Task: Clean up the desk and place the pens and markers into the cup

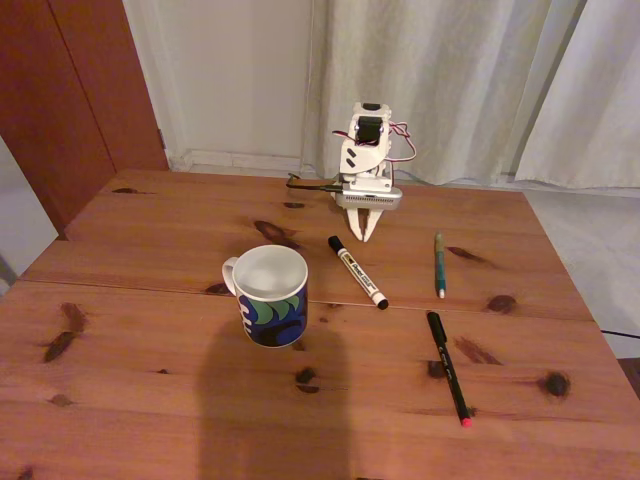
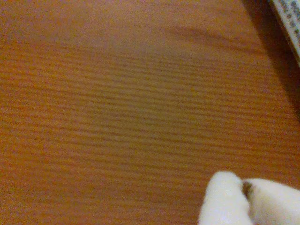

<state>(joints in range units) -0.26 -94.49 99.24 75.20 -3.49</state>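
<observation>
On the reddish-brown wooden desk (image 1: 150, 320) stands the white cup (image 1: 270, 294) with a blue-and-green pattern, upright and empty inside. A white marker with black ends (image 1: 357, 271) lies diagonally just right of the cup. Further right a thin teal pen (image 1: 439, 265) lies nearly straight, and below it a long black pen with a pink-red tip (image 1: 449, 367). My white gripper (image 1: 366, 233) hangs folded at the desk's far edge, tips down on the wood, shut with nothing in it. In the wrist view the joined fingertips (image 2: 225, 201) rest over bare wood (image 2: 117, 117).
Behind the desk hang pale curtains (image 1: 450, 80), with a dark wooden door (image 1: 70, 90) at the left. A black cable (image 1: 305, 183) trails from the grey camera above the gripper at the far edge. A broad shadow falls over the desk's near edge.
</observation>
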